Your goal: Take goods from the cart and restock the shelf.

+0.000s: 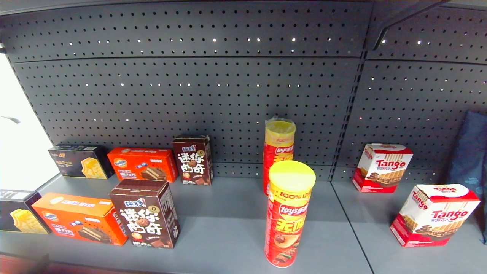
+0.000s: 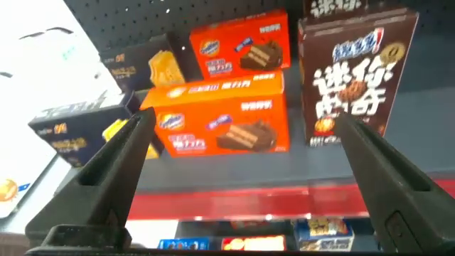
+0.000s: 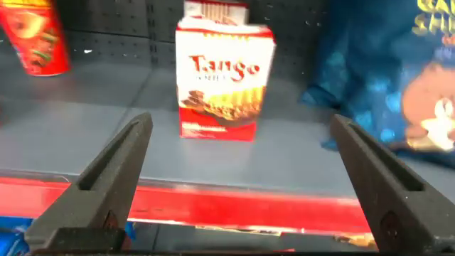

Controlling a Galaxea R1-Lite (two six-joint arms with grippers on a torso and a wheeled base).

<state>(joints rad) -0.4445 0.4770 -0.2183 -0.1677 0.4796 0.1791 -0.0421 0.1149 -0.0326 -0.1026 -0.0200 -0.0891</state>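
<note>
The grey shelf carries paired goods, one behind the other: dark boxes, orange boxes, brown boxes, red chip cans and white-red wafer boxes. My left gripper is open and holds nothing, a little in front of the shelf edge, facing the front orange box and brown box. My right gripper is also open and holds nothing, level with the shelf front, facing the front wafer box. A red can stands off to one side.
A blue bag leans at the shelf's far right, close to the wafer box. The perforated back panel closes the shelf behind. A red strip runs along the shelf's front edge, with more packets below it.
</note>
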